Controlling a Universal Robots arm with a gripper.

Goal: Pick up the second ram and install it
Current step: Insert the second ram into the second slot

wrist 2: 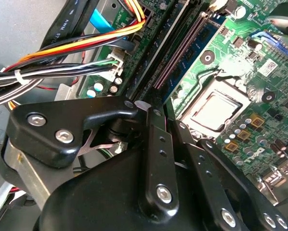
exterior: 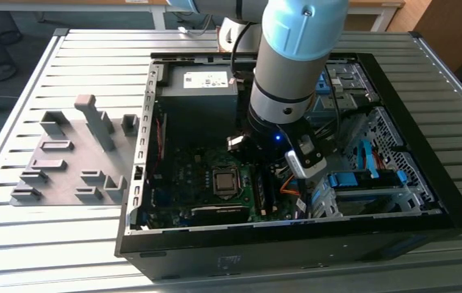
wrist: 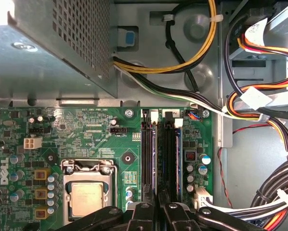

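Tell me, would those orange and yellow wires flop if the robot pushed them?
Probably floppy: the wires curve loosely, so they should bend aside. A tie bundles the wires beside them, so those would likely shift together. They look thin, so probably light.

Pincer [wrist: 156, 211] low over RAM slots [wrist: 161, 159]; cable bundle [wrist: 259, 110] crowds one side, CPU socket [wrist: 88, 192] other; clearance seemingly tight.
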